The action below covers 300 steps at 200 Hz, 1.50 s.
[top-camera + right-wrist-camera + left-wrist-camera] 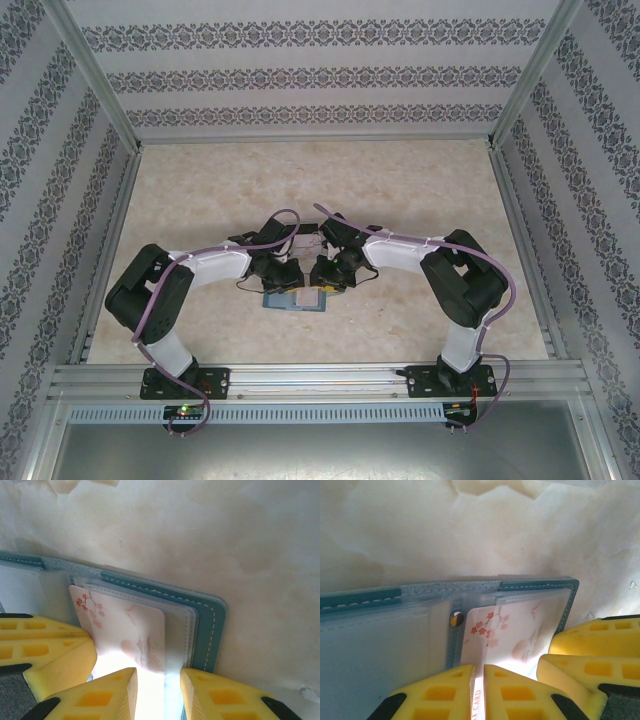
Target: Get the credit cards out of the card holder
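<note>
Left tool (479, 669) is slightly open over the near edge of a credit card (512, 630); red "CARD" lettering shows in the slit between its yellow pads. Right tool (159, 677) is released: jaws stand apart, straddling the same credit card (125, 625) and the inner pocket edge, not visibly pressing on either. Card holder (540, 585) lies opened flat on the desk (470, 530). From the top camera the card holder (297, 299) sits mid-desk, tucked under the two wrists where the arms meet. Card lies on the holder's right half, among the clear sleeve pockets (555, 597); can't tell whether its far end is tucked under the film. Holder (202, 607) is teal with pale stitching along the rim, has a grey-blue spine strip (450, 587) and a metal snap stud (455, 618) by the fold. Card is whitish with red blossom sprigs and faint pinkish figures. Left half shows a pale blue panel under cloudy film, contents unreadable. Near ends of card and holder are hidden behind the pads. Glare washes out the card by the fingertips.
</note>
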Tool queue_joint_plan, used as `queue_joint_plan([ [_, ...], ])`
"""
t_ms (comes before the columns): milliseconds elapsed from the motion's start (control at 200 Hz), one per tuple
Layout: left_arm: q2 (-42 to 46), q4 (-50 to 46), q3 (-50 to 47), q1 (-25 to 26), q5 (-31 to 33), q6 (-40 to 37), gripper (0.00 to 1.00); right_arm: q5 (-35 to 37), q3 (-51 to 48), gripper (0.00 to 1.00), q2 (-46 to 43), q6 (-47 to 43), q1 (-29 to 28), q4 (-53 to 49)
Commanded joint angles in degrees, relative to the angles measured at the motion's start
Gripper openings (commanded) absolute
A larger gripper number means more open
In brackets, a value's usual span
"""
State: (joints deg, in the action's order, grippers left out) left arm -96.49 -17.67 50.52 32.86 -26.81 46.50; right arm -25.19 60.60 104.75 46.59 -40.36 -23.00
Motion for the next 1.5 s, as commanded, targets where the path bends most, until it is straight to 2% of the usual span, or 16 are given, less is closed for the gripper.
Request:
queue_joint_plan([
  [0,1.07,-5.31,0.48,-0.97,3.32,-1.66,0.15,2.43,-0.72,0.31,2.48,-0.62,0.11,-2.84],
  [679,3.72,-0.72,-1.01,-2.54,-0.41,0.7,0.24,4.29,0.45,0.28,4.32,-1.92,-0.65,-5.25],
  [839,5.01,2.86,-2.38,-2.79,-2.08,1.54,0.25,4.36,0.51,0.28,4.11,-1.85,-0.75,-5.34],
  [999,6.2,1.67,-2.82,-3.12,-0.42,1.41,0.26,4.45,0.52,0.28,4.17,-1.85,-0.74,-5.44],
  [1129,5.56,-0.14,-2.82,-3.52,0.62,0.65,0.26,4.46,0.58,0.28,4.23,-1.85,-0.75,-5.47],
  [1299,2.54,1.81,-2.94,-3.55,-2.38,0.8,0.27,4.45,0.78,0.28,4.28,-1.85,-0.83,-5.65],
  [1494,0.78,2.79,-3.29,-3.56,-2.87,1.05,0.27,4.58,0.77,0.28,4.15,-1.77,-0.89,-5.74],
])
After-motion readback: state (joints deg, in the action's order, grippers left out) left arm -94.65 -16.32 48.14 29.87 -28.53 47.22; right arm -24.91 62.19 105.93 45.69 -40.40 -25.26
